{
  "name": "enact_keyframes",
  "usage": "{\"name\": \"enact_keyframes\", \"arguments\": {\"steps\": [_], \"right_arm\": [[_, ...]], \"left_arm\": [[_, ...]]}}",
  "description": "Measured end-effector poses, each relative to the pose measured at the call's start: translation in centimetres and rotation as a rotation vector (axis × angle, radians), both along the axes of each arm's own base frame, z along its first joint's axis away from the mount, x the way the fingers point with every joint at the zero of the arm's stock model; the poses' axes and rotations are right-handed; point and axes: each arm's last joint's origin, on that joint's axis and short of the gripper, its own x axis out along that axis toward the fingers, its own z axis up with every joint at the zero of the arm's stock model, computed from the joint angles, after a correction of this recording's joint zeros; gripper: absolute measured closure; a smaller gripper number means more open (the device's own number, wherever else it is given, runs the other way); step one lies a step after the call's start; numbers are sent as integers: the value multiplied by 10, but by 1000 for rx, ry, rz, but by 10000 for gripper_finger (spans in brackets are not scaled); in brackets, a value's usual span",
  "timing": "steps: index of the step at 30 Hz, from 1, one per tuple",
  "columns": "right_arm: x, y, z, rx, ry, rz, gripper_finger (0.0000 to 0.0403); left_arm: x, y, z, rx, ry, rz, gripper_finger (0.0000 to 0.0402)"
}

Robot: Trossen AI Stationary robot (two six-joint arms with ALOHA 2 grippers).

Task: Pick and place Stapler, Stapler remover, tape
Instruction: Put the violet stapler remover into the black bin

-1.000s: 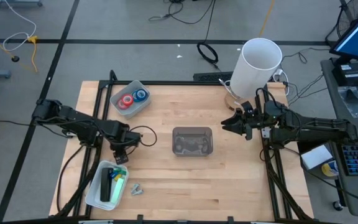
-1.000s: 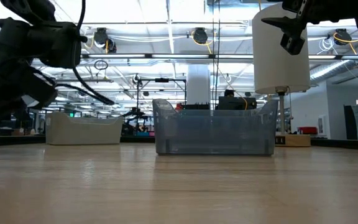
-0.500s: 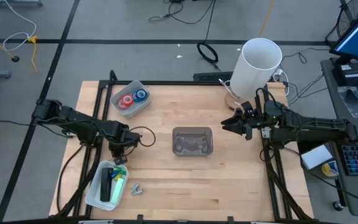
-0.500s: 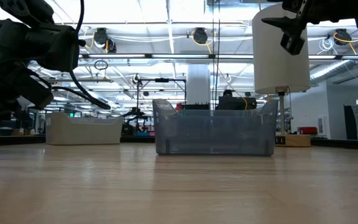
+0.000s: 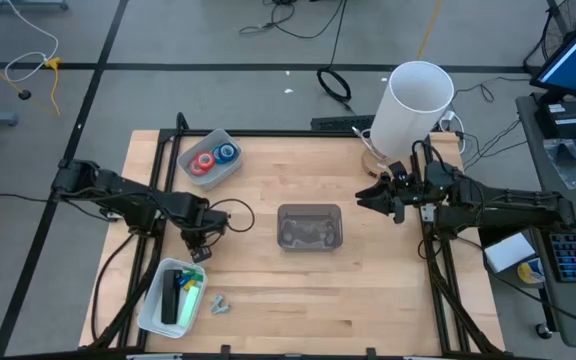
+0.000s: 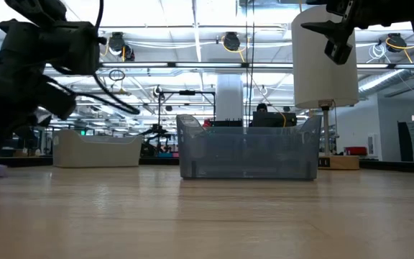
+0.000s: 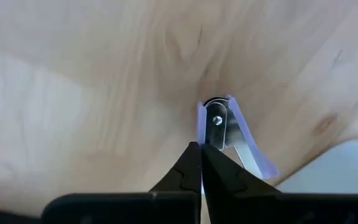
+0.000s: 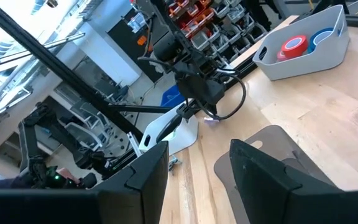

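Left gripper (image 7: pixel 201 163): jaws clenched on the purple-handled metal staple remover (image 7: pixel 224 127), above the wooden worktop (image 5: pixel 268 190). Right gripper (image 5: pixel 363 199): jaws parted, empty, beside the clear plastic bin (image 5: pixel 309 226).

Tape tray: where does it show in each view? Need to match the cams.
High view: tape tray at the table's upper left.
Low view: pale tray, left of the clear bin.
Left wrist view: not in it.
Right wrist view: upper right, tape inside.
Shared landmark: the clear bin, mid-table.
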Motion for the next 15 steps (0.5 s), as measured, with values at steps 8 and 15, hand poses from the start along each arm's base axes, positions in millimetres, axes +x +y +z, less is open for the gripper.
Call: {"name": "enact_keyframes", "arguments": {"steps": [8, 15], "right_arm": [[0, 0, 0, 21, 1, 2, 236], [0, 0, 0, 26, 2, 5, 236]], "left_arm": [[13, 12, 13, 37, -67, 19, 401], [17, 20, 21, 63, -84, -11, 401]]}}
